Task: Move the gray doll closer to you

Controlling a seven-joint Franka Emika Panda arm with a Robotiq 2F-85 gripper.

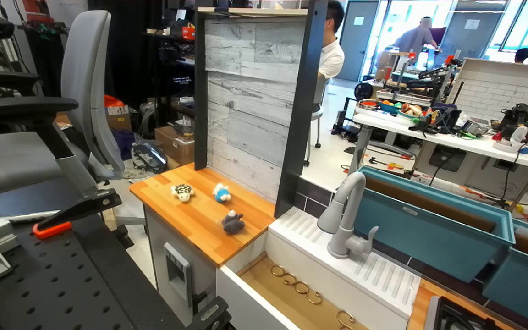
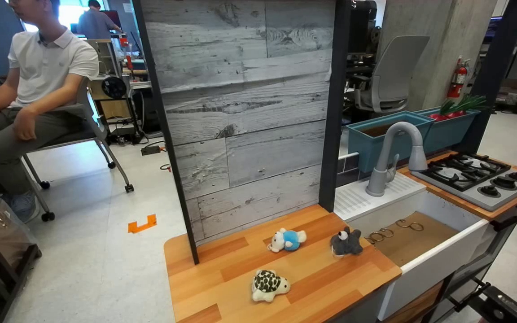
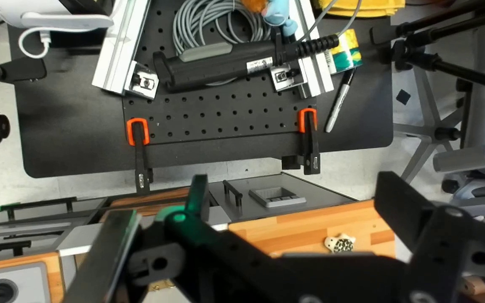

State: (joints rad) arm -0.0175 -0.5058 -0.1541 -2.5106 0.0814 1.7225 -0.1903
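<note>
Nothing looks done yet, so you likely have the reach, grasp, pull and release left: the small dark gray plush doll (image 2: pixel 347 242) sits on the orange-brown wooden countertop (image 2: pixel 213 287) near the white sink (image 2: pixel 433 268), well apart from your black two-fingered gripper (image 3: pixel 295 189), whose fingers are spread and gripping nothing. You can count one such doll, one dark-spotted white plush turtle (image 2: pixel 268 284), one white-and-blue plush animal (image 2: pixel 290 240) and one gripper.
</note>
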